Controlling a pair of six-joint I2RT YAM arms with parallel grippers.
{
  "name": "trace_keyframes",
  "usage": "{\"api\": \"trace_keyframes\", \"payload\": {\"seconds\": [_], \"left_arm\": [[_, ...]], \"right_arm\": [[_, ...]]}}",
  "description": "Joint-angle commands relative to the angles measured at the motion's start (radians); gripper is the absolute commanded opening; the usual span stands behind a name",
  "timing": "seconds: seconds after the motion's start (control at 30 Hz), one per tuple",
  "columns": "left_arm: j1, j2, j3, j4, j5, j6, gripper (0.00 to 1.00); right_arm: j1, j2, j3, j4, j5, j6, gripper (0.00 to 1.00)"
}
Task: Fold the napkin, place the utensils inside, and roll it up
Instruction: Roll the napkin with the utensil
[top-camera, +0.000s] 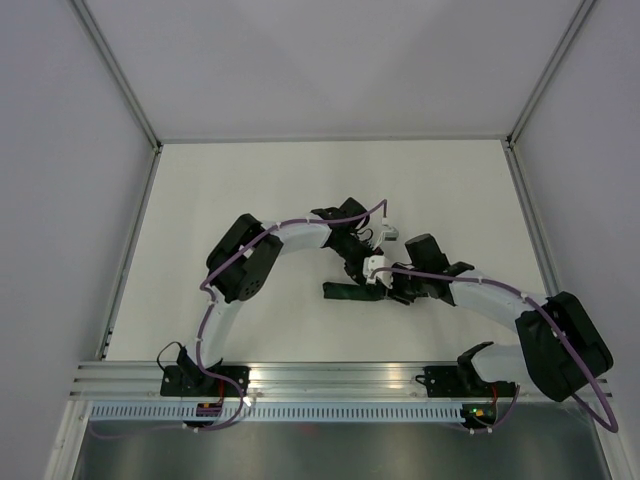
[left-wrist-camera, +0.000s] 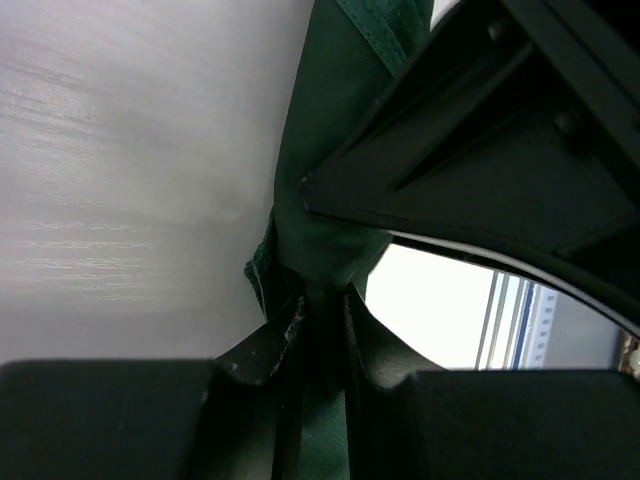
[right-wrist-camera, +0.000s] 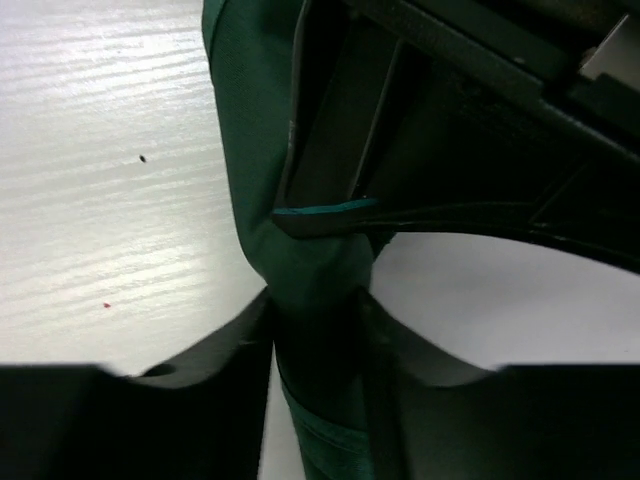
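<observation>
- We see the left pincer (left-wrist-camera: 322, 305) almost closed and clamped on the napkin (left-wrist-camera: 325, 200). The dark green cloth is squeezed thin between its two fingers (left-wrist-camera: 268, 345) and touches both.
- From that grip the napkin runs away from the left pincer as a narrow bunched band, with a hemmed edge showing at the far end.
- The right pincer (right-wrist-camera: 318, 318) stands wider, but it also grips the napkin. Cloth fills the gap and presses against both inner finger faces.
- In the right wrist view the cloth rises out of the grip and goes behind the black body of the other pincer, close in front.
- In the left wrist view it is the same the other way round: the right pincer's black body sits against the napkin just past the left fingertips.
- From the top, both pincers meet over the middle of the white table (top-camera: 300, 190), tips just beside each other.
- There the napkin is a slim dark strip on the table, poking out left of the pincers with its right end hidden under them.
- We cannot tell whether it is rolled or only bunched.
</observation>
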Motion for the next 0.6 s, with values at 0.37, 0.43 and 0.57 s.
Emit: {"api": "trace_keyframes", "payload": {"seconds": [0.37, 0.43, 0.57], "left_arm": [[0.06, -0.119, -0.136, 0.212, -0.151, -0.288, 0.32], [0.083, -0.162, -0.171, 0.249, -0.156, -0.334, 0.33], [0.103, -0.242, -0.24, 0.35, -0.175, -0.381, 0.34]], "right_arm": [[-0.028, 0.149, 0.123, -0.156, -0.079, -0.045, 0.02], [-0.049, 0.184, 0.152, -0.197, -0.105, -0.071, 0.01], [-0.089, 0.245, 0.208, -0.274, -0.146, -0.115, 0.01]]}}
